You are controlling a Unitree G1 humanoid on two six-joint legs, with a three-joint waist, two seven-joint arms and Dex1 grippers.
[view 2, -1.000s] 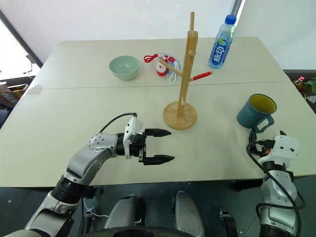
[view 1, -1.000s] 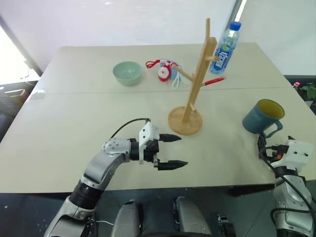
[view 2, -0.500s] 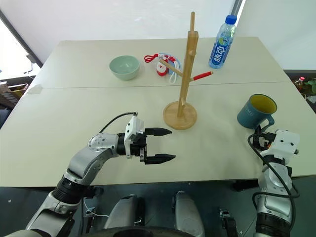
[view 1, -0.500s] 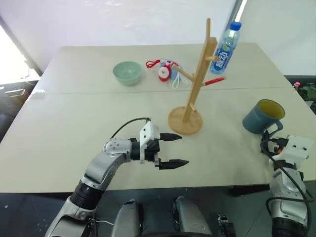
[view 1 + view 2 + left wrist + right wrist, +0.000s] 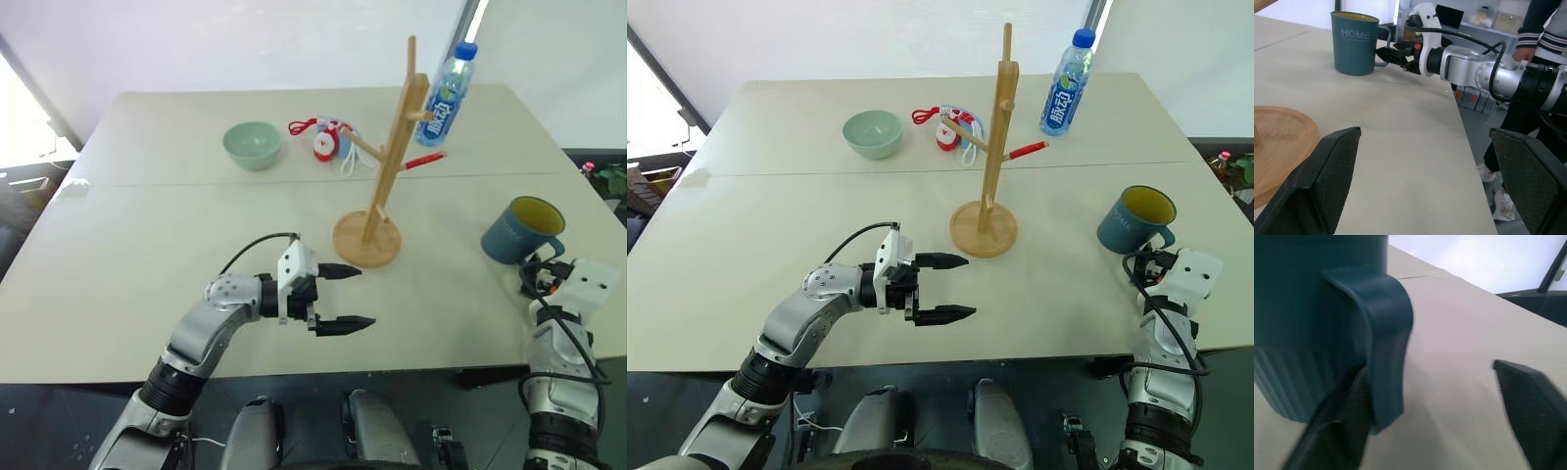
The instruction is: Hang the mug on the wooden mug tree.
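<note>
Pale desk, near its right edge: my right gripper brackets the handle of the mug, fingers not yet pinching it. My left gripper hangs spread. An off-centre squeeze could tip the mug, well apart from the mug tree.

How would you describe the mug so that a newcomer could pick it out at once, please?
Start at the wooden mug tree in the middle of the table, then look toward the table's right edge. The mug stands there upright, beside the right hand. It is blue-grey with a yellow inside and a loop handle, unlike the pale green bowl.
</note>
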